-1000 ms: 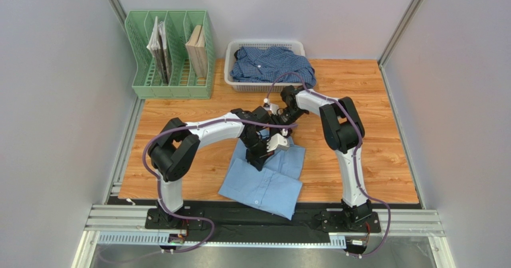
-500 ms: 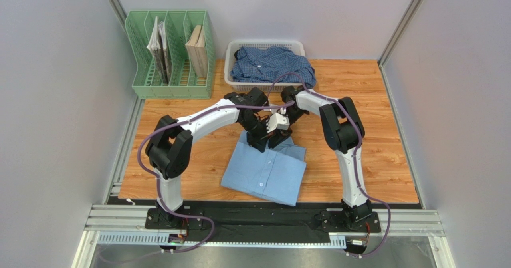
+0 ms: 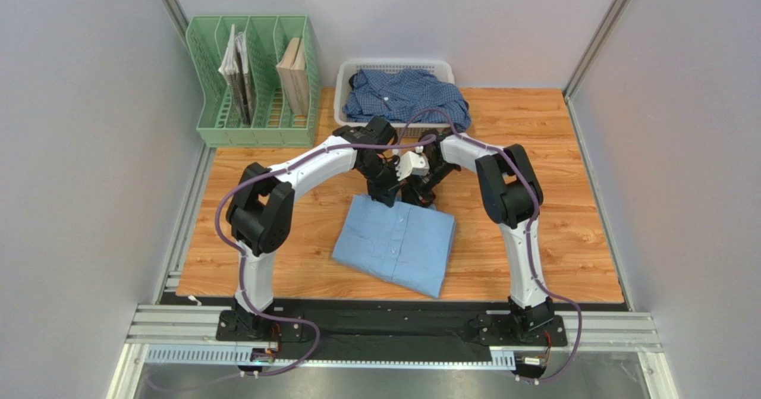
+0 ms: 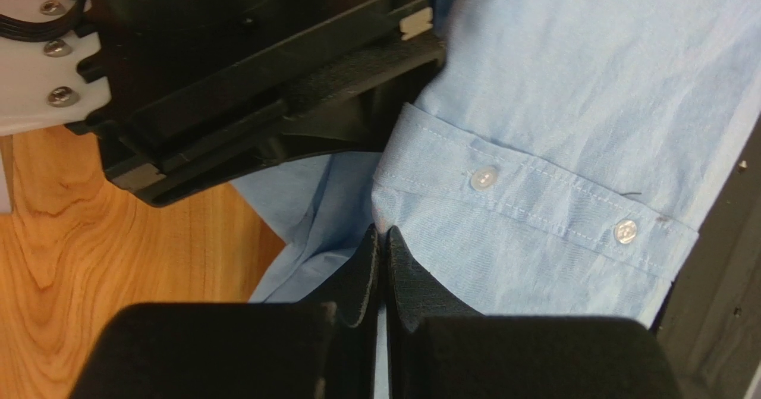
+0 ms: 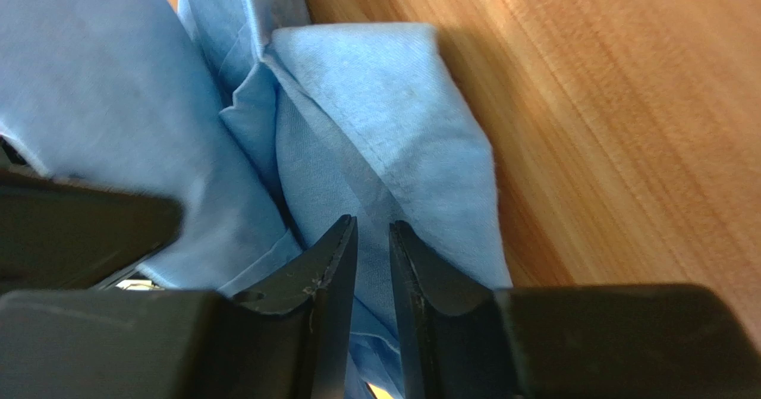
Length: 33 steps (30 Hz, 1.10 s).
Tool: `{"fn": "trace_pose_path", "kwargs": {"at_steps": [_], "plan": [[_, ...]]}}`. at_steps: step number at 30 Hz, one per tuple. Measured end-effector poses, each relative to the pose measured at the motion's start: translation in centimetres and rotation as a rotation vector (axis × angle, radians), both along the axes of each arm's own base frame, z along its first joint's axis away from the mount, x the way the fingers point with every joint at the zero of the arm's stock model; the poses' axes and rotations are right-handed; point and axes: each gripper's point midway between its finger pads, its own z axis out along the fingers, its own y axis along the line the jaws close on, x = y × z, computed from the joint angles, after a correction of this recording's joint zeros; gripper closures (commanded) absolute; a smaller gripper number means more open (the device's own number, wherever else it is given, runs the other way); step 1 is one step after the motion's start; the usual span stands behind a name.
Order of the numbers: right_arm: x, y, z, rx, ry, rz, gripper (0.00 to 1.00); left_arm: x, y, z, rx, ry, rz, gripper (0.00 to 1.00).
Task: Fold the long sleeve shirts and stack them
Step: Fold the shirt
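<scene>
The light sky-blue shirt (image 3: 396, 246) lies folded into a rough rectangle on the wooden table (image 3: 554, 194). My left gripper (image 3: 386, 189) is at its far edge, shut on the cloth beside the buttoned front placket; its own view shows the pinch (image 4: 384, 238). My right gripper (image 3: 420, 183) is right beside it at the same far edge, its jaws narrowly apart with a fold of the blue cloth (image 5: 384, 140) between them (image 5: 373, 234). The darker checked shirt (image 3: 406, 96) lies crumpled in the white basket (image 3: 350, 69).
A green file rack (image 3: 255, 82) with papers stands at the back left. The basket is just behind both grippers. Grey walls close in both sides. A black rail (image 3: 384, 323) runs along the near edge.
My left gripper has moved away from the arm bases toward the basket, drawing the shirt's far edge with it. The shirt now lies flatter and a little farther back.
</scene>
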Motion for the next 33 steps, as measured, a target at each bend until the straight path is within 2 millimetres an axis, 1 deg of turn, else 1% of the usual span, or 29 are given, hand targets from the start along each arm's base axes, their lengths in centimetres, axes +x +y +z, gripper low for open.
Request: {"fn": "trace_pose_path", "kwargs": {"at_steps": [2, 4, 5, 6, 8, 9, 10, 12, 15, 16, 17, 20, 21, 23, 24, 26, 27, 28, 30, 33], "plan": [[0.0, 0.0, 0.0, 0.0, 0.001, 0.002, 0.69, 0.5, 0.0, -0.4, 0.004, -0.006, 0.004, 0.95], [-0.1, -0.1, 0.1, -0.001, 0.003, 0.004, 0.67, 0.7, 0.0, -0.9, 0.01, -0.006, 0.004, 0.89], [-0.1, -0.1, 0.2, -0.005, 0.003, 0.005, 0.64, 0.8, 0.0, -1.1, 0.01, -0.005, 0.002, 0.86], [-0.1, -0.2, 0.2, -0.011, 0.002, 0.007, 0.63, 0.8, -0.1, -1.2, 0.011, -0.005, 0.002, 0.81], [0.2, -0.4, 0.4, -0.028, -0.008, 0.011, 0.56, 0.9, -0.1, -1.2, 0.008, -0.006, 0.001, 0.75], [0.5, -0.5, 0.6, -0.039, -0.019, 0.014, 0.54, 0.9, -0.2, -1.0, 0.002, -0.006, 0.002, 0.61], [0.8, -0.6, 0.8, -0.047, -0.031, 0.015, 0.48, 1.1, -0.3, -0.8, -0.006, -0.01, 0.002, 0.57], [1.7, -0.8, 1.3, -0.064, -0.067, 0.018, 0.45, 1.4, -0.4, -0.3, -0.029, -0.011, 0.011, 0.5], [3.3, -1.3, 2.3, -0.073, -0.111, 0.004, 0.37, 1.9, 0.1, 1.0, -0.065, -0.005, 0.038, 0.46], [3.7, -1.8, 2.7, -0.075, -0.123, -0.005, 0.3, 2.1, 0.4, 1.7, -0.079, -0.007, 0.052, 0.45], [3.9, -2.2, 3.2, -0.079, -0.126, -0.015, 0.25, 2.5, 0.8, 2.4, -0.094, -0.011, 0.069, 0.44], [4.3, -4.2, 5.1, -0.081, -0.138, -0.053, 0.22, 3.6, 2.5, 4.5, -0.13, -0.017, 0.132, 0.39], [4.3, -4.9, 5.9, -0.078, -0.146, -0.068, 0.22, 3.9, 3.2, 5.0, -0.141, -0.012, 0.157, 0.31], [3.8, -6.2, 7.5, -0.072, -0.169, -0.09, 0.23, 4.5, 4.2, 5.7, -0.156, -0.004, 0.192, 0.3], [3.3, -7.1, 8.2, -0.074, -0.179, -0.103, 0.24, 4.7, 4.7, 5.7, -0.158, 0.005, 0.212, 0.29], [1.8, -8.2, 9.0, -0.081, -0.183, -0.117, 0.26, 5.0, 5.6, 5.5, -0.15, 0.02, 0.238, 0.29], [0.8, -8.7, 9.0, -0.089, -0.177, -0.117, 0.27, 4.9, 5.9, 5.4, -0.144, 0.03, 0.246, 0.29], [-0.1, -8.9, 8.9, -0.097, -0.161, -0.115, 0.28, 4.7, 6.0, 5.3, -0.139, 0.043, 0.25, 0.29], [-1.8, -9.2, 7.8, -0.119, -0.121, -0.102, 0.29, 4.3, 6.0, 5.0, -0.131, 0.061, 0.254, 0.28], [-3.1, -9.5, 5.6, -0.155, -0.078, -0.092, 0.29, 4.1, 6.0, 4.3, -0.121, 0.091, 0.266, 0.29]]}}
